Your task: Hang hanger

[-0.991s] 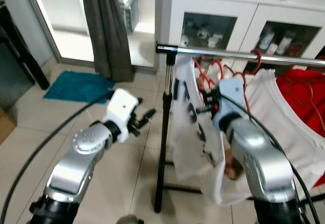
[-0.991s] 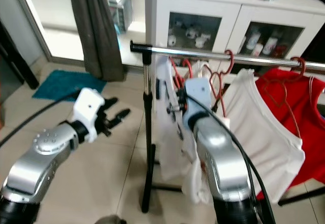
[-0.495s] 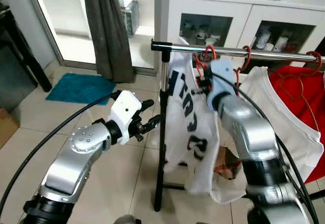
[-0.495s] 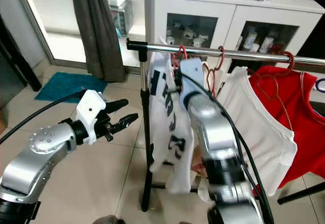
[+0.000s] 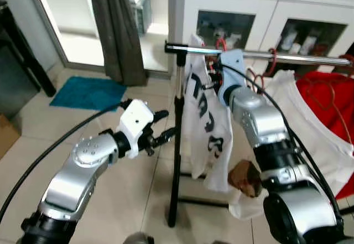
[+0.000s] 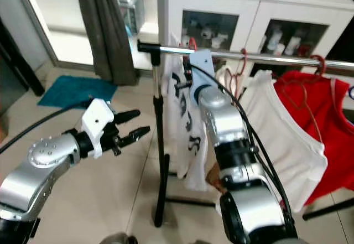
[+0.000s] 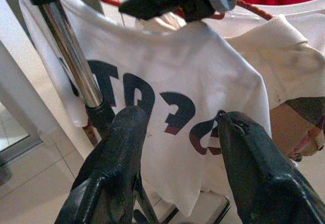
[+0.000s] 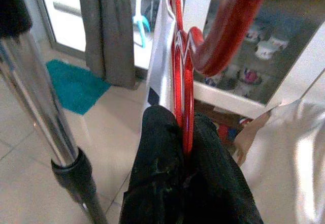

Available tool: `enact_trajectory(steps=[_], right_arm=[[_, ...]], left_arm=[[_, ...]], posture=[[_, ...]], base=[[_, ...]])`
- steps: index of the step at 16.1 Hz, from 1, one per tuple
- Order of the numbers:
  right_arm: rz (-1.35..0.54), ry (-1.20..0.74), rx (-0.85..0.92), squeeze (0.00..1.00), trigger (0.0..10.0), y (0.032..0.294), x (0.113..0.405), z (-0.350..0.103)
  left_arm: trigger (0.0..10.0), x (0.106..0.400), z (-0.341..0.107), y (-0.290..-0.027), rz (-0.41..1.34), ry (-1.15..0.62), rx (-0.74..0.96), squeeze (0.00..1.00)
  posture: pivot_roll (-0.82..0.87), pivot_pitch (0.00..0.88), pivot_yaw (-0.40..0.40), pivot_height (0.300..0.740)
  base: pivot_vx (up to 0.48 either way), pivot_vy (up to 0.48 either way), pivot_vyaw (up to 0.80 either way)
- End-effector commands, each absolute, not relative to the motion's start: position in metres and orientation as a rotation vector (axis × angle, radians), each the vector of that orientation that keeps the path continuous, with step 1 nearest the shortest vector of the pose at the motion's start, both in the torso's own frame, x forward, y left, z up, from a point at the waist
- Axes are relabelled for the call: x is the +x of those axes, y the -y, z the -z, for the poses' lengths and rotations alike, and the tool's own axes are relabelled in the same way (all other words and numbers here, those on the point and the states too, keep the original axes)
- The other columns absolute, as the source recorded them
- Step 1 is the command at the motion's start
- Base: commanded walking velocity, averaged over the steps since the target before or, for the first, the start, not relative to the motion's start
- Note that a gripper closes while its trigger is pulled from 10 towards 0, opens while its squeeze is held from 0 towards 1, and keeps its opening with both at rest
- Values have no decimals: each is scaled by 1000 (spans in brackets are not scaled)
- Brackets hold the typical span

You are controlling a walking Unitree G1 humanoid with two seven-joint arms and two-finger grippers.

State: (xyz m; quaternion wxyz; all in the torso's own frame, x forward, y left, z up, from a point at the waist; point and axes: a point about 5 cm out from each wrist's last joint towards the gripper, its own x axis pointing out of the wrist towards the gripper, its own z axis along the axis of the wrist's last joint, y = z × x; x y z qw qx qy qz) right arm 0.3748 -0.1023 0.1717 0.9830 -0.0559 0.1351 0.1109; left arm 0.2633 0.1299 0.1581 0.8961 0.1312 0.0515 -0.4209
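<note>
A red wire hanger (image 8: pixel 183 82) carries a white T-shirt with dark letters (image 5: pixel 207 128). My right gripper (image 5: pixel 213 79) is shut on the hanger's neck, just below the chrome rail (image 5: pixel 265 55) near its left end. The red hook (image 5: pixel 221 42) reaches up to the rail; I cannot tell whether it rests on it. In the right wrist view both black fingers (image 8: pixel 162 173) pinch the red wire. My left gripper (image 5: pixel 167 124) is open, held beside the rack's upright pole (image 5: pixel 177 144), facing the shirt (image 7: pixel 167 66) with nothing between its fingers.
More red hangers, a white shirt (image 5: pixel 310 128) and a red garment (image 5: pixel 332 105) hang further right on the rail. A white glass-door cabinet (image 5: pixel 260 11) stands behind. A dark curtain (image 5: pixel 116 28) and a teal mat (image 5: pixel 86 93) are at the left.
My right arm has carried the hanger and shirt leftward to the rail's left end. The left gripper stayed open and moved closer to the pole.
</note>
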Motion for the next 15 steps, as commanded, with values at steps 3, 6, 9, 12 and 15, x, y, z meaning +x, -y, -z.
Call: enact_trajectory(steps=[3,6,9,12,15], right_arm=[[-231,-306,-120,0,10000,102,380,-169],[-291,-283,-72,227,10000,100,375,-167],[-340,-79,18,1000,10000,107,358,-187],[-389,38,75,1000,10000,114,332,-197],[-471,87,108,1000,10000,113,291,-198]], left_arm=[[10000,259,-160,-126,911,-91,283,0],[10000,261,-157,-127,877,-109,226,0],[10000,268,-155,-128,733,-87,112,0],[10000,273,-157,-126,641,-52,74,0],[10000,275,-155,-123,596,-58,105,0]], posture=[[29,36,-9,740],[27,36,-8,740],[21,34,-4,740],[14,34,2,740],[9,37,-1,740]], base=[[0,0,0],[0,0,0],[0,0,0],[0,0,0],[0,-91,0]])
